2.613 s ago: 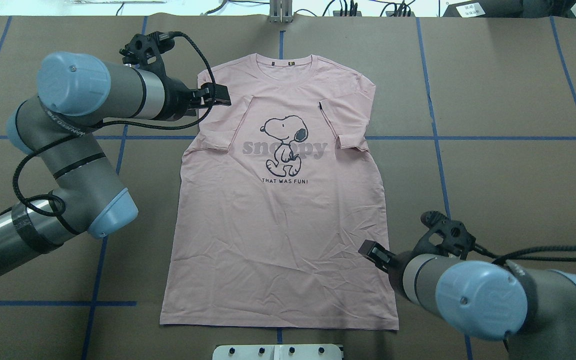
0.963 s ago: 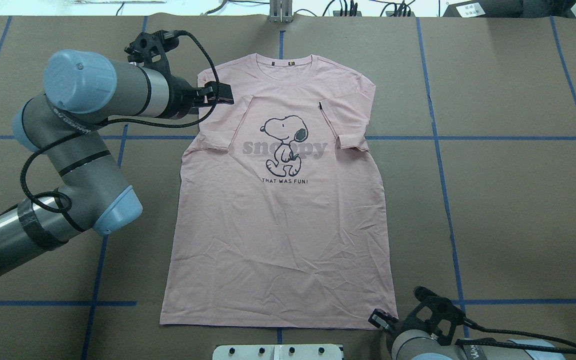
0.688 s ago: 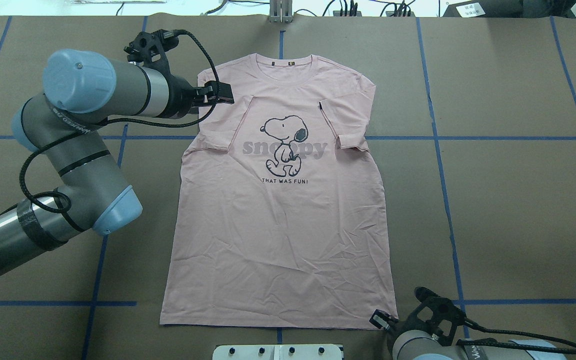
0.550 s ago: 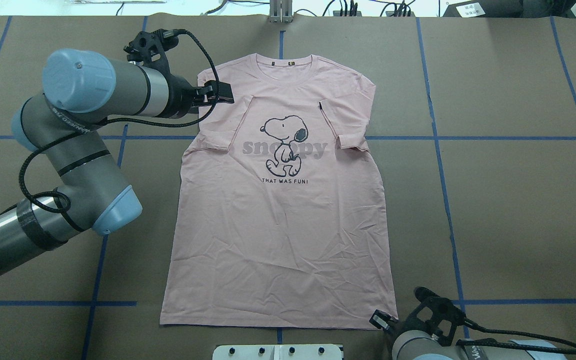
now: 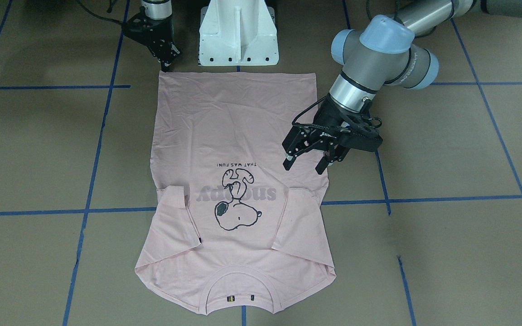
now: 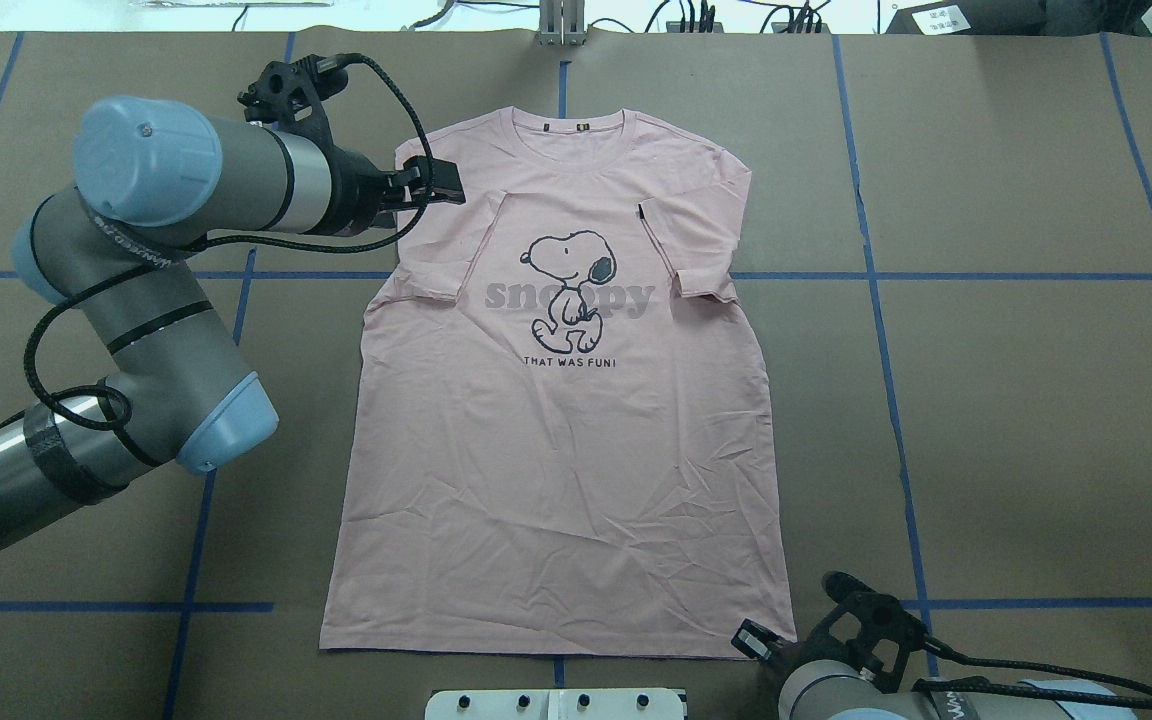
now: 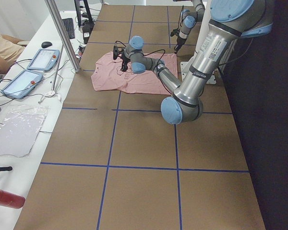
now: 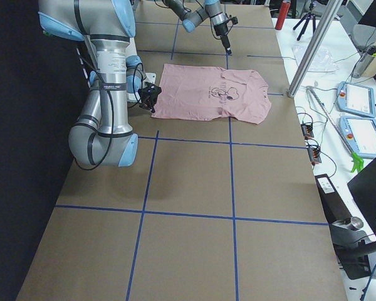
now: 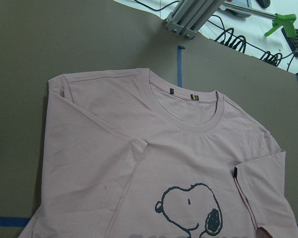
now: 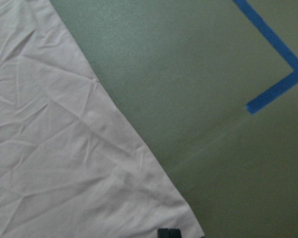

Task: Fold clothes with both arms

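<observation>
The pale pink T-shirt (image 6: 556, 450) lies flat, print up, with both sleeves folded inward; its neck points away from the robot. It also shows in the front-facing view (image 5: 238, 136) and both wrist views (image 9: 164, 148) (image 10: 64, 148). My left gripper (image 5: 304, 166) is open and empty, hovering above the shirt's folded left sleeve (image 6: 441, 180). My right gripper (image 6: 751, 638) is low at the hem's right corner, jaws together (image 10: 169, 233). I cannot tell whether cloth is pinched between them.
The white pedestal base (image 5: 238, 36) stands just behind the hem. Blue tape lines (image 6: 876, 300) cross the brown table. An aluminium post (image 6: 561, 25) and cables sit at the far edge. Tablets (image 7: 43, 60) lie on a side bench.
My left gripper has stayed in place over the sleeve. My right gripper, earlier raised beside the shirt's right edge, came down to the hem corner and has since barely moved.
</observation>
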Controlling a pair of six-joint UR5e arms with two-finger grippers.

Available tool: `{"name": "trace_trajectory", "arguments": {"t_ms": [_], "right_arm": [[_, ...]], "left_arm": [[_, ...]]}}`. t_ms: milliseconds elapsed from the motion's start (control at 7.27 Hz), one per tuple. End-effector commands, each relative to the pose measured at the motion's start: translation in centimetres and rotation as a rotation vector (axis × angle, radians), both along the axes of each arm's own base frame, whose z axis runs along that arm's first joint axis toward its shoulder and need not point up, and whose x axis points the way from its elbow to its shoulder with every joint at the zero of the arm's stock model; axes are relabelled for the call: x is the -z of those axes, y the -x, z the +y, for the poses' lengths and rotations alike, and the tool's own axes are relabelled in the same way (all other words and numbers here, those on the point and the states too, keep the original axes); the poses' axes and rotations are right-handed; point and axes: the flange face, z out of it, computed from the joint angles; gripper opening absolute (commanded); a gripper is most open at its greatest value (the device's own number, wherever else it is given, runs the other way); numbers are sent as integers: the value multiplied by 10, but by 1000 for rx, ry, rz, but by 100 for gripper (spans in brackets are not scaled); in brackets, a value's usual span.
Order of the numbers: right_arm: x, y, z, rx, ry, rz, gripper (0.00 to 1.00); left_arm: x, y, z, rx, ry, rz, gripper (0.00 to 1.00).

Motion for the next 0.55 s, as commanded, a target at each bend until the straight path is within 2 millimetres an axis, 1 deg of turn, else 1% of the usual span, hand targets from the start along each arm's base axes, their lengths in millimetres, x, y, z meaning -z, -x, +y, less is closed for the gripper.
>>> {"name": "trace_trajectory", "arguments": {"t_ms": [0,138,275,413], "right_arm": [[-8,-2,-1,-3,-2,18,31],[-8,2,-1,-6,-3,19,62],[-8,1,-3,-9,-3,18,64],[-13,4,-1,-8,-4,30,96]], "left_arm": [[0,1,2,6,16,10,93],[0,0,2,6,16,10,93],[1,0,2,6,15,11,93],[1,-1,3,4,16,10,93]]}}
